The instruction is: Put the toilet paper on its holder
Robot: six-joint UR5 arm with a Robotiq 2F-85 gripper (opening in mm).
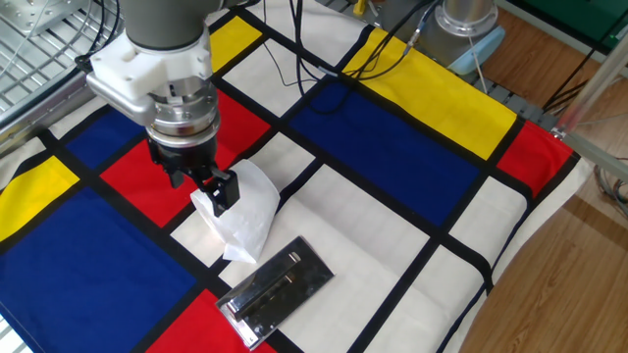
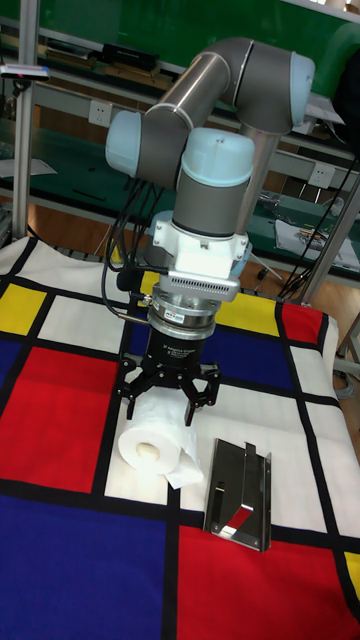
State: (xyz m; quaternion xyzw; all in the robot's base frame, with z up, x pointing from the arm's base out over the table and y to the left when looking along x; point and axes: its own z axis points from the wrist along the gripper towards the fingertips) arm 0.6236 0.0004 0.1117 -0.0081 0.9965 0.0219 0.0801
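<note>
In the fixed view, the gripper (image 1: 201, 181) stands over the toilet paper (image 1: 242, 209), which lies on a white field of the coloured cloth covering the table (image 1: 392, 147). One dark finger (image 1: 226, 191) is above the roll; the other shows at the left below the wrist, over the red field. A loose sheet hangs from the roll toward the holder (image 1: 278, 290), which lies flat on the cloth just beside it, on the border of a white and a red field. The slim bar runs along the shiny plate. The roll and the holder are near but I cannot tell whether the trailing sheet touches the plate.

In the tall fixed view the arrangement is clearer. The roll lies on its side with its tan core facing this camera, and the jaws stand spread above it — one finger at the left, one at the right, their tips not yet down at the paper. They look parted about as wide as the roll, so I judge that they are open above it and not yet closing; the roll is not yet held, and the soft paper shows no clear dent. The holder lies at the right of the roll, apart from it, with its bar pointing away from the camera.

The wrist is vertical, probably so the fingers take the roll across its soft sides and leave the core free for the bar. The roll is not yet on its holder.
</note>
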